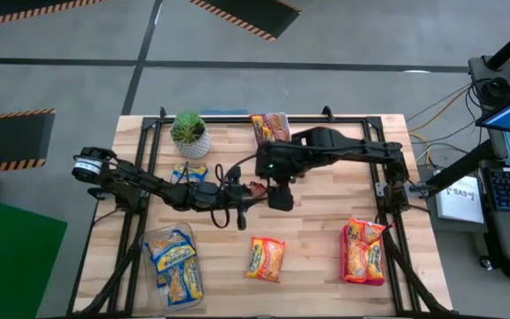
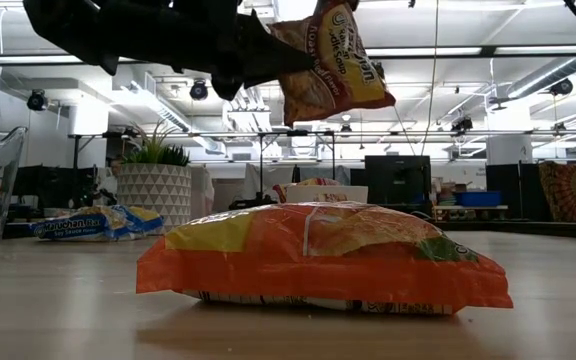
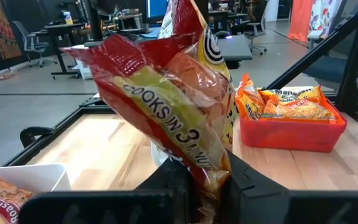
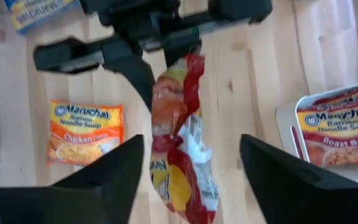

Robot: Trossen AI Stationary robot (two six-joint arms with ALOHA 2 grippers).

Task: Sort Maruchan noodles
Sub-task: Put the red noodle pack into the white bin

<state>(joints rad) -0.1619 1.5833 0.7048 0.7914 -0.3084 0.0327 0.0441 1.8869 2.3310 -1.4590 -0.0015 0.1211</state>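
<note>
Left gripper (image 3: 197, 186) clamped on one edge of red packet (image 4: 179, 143), airborne mid-table — I expect slip. My right gripper (image 4: 191, 180) spread around it; red bin (image 1: 364, 257) at 4 o'clock.

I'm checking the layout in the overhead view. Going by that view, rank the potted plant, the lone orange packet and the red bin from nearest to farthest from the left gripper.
From the left gripper, which holds a red packet:
1. Lone orange packet, toward the front edge.
2. Potted plant, at the back on the left.
3. Red bin, front right.
</note>
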